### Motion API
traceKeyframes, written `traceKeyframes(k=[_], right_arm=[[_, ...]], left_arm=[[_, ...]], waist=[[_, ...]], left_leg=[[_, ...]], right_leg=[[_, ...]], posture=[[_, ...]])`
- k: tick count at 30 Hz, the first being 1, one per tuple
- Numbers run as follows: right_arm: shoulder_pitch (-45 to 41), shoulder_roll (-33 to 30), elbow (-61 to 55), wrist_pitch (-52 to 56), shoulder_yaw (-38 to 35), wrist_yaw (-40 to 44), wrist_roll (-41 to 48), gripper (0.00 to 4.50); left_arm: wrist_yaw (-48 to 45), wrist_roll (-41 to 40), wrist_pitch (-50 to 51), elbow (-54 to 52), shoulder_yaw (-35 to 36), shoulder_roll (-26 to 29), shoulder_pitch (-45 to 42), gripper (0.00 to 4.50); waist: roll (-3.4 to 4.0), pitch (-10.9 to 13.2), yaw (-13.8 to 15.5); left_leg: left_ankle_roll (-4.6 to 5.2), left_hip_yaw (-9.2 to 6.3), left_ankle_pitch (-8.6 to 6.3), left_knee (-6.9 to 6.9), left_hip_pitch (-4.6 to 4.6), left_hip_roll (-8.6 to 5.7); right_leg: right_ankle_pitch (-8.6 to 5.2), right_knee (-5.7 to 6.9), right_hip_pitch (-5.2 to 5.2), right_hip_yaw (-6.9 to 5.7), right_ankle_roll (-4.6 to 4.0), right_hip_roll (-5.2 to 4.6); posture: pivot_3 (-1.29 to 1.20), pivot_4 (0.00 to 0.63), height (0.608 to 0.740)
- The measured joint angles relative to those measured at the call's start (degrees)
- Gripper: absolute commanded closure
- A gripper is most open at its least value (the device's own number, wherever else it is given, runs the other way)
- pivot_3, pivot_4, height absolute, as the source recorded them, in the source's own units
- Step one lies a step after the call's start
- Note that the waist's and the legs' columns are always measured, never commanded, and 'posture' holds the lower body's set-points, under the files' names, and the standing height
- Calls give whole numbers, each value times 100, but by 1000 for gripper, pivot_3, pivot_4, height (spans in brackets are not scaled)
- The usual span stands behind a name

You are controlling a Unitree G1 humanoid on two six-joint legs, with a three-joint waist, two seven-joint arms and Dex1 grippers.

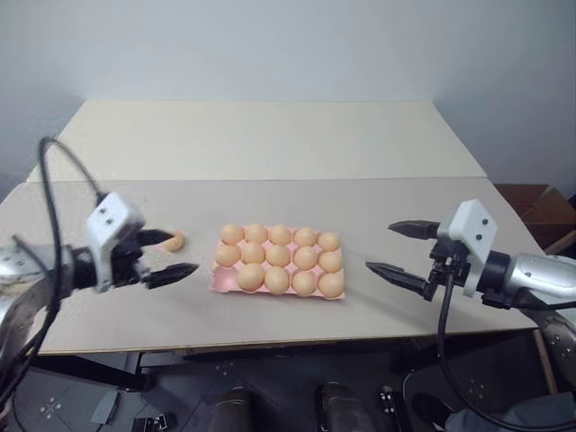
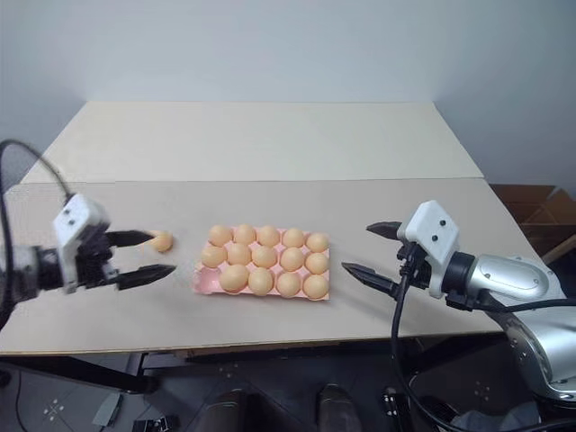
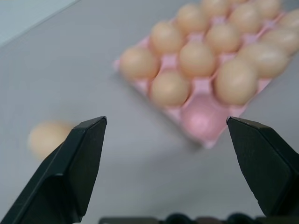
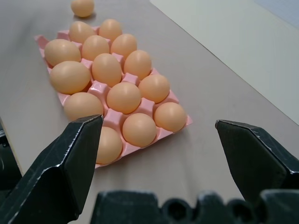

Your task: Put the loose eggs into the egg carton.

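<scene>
The pink egg carton [image 1: 219, 283] lies mid-table with eggs in nearly all its cups. Its near-left corner cup [image 3: 203, 116] holds no egg. One loose egg [image 1: 175, 241] rests on the table to the left of the carton. My left gripper [image 1: 184, 252] hovers open beside that egg, with nothing between its fingers. The egg lies just past its far fingertip, outside the gap. To the right of the carton my right gripper [image 1: 380, 247] stands open and points at it, holding nothing. The right wrist view shows the carton [image 4: 42, 39] lengthwise with the loose egg [image 4: 82, 7] beyond it.
The near grey-beige table [image 1: 405, 202] butts against a second cream table [image 1: 270, 135] behind it. A brown cardboard box [image 1: 540, 202] sits off the table's right side. The front edge runs just below the carton and both grippers.
</scene>
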Motion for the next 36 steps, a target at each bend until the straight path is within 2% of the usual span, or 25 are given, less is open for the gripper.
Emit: traceKeyframes(k=[2, 4, 6, 10, 13, 16, 20, 23, 27, 34, 36], right_arm=[[5, 0, 52, -35, 18, 59, -5, 0], [-26, 0, 83, -86, 45, 79, -11, 0], [-63, 2, 126, -110, 79, 96, -38, 0], [-196, 18, 196, -126, 120, 166, -53, 0], [-208, 38, 201, -144, 135, 192, -55, 0], [-198, 41, 203, -153, 167, 197, -83, 0], [-271, 40, 201, -157, 202, 197, -108, 0], [-271, 37, 204, -157, 197, 191, -114, 0], [-268, 37, 189, -157, 192, 176, -114, 0], [-225, 37, 80, -156, 151, 146, -109, 0], [-208, 37, 74, -155, 118, 114, -110, 0]], left_arm=[[-9, 55, -285, 57, 676, -327, 445, 34], [-21, 71, -456, 66, 1003, -396, 741, 34], [-7, 65, -470, 50, 1164, -466, 982, 34], [285, -8, -288, -17, 1129, -620, 922, 34], [773, -209, 303, -18, 772, -631, 294, 34], [1510, -298, 1007, 35, 277, -922, -621, 34], [3082, 106, 2115, 392, -497, -1873, -2146, 34], [4106, 517, 2784, 774, -703, -2760, -2902, 34], [4775, 871, 3242, 1073, -698, -3269, -3489, 34], [5282, 1429, 3207, 1992, -715, -3553, -3780, 34], [5387, 1543, 3193, 2202, -715, -3583, -3926, 428]], waist=[[0, 0, 18], [-1, 0, 80], [0, -1, 125], [-1, -1, 158], [-1, -1, 169], [-2, -2, 155], [-8, -5, 149], [-14, -7, 121], [-14, -8, 87], [-14, -8, 108], [-14, -8, 123]], left_leg=[[0, 0, 0, 1, 1, 0], [-1, 0, 0, 2, 4, -1], [-1, 4, 0, 2, 4, -4], [-1, 2, 0, 2, 1, -4], [-1, -1, 0, 2, 2, -5], [-1, -4, 1, 3, 2, -7], [-1, -10, 1, 12, -1, -14], [0, -11, 0, 12, -8, -17], [0, -12, 0, 10, -1, -17], [-1, -12, 1, 13, -3, -19], [-1, -12, 1, 13, -8, -20]], right_leg=[[-2, 1, 1, -3, -3, -3], [-4, 0, 6, -8, -10, -6], [-23, 1, 5, -5, -42, -11], [-24, 0, 5, -6, -46, -10], [-1, 3, 7, -8, -7, -8], [5, 2, 11, -5, 3, -6], [14, 2, 18, -5, 14, -4], [18, -3, 13, -1, 19, -5], [19, 1, 14, 1, 19, -4], [20, 2, 14, 0, 17, -5], [21, -2, 12, 0, 18, -7]], posture=[[0, 150, 740], [0, 150, 740], [0, 150, 740], [0, 150, 740], [0, 150, 740], [0, 150, 740], [0, 150, 740], [0, 150, 740], [0, 150, 740], [0, 150, 740], [0, 150, 740]])
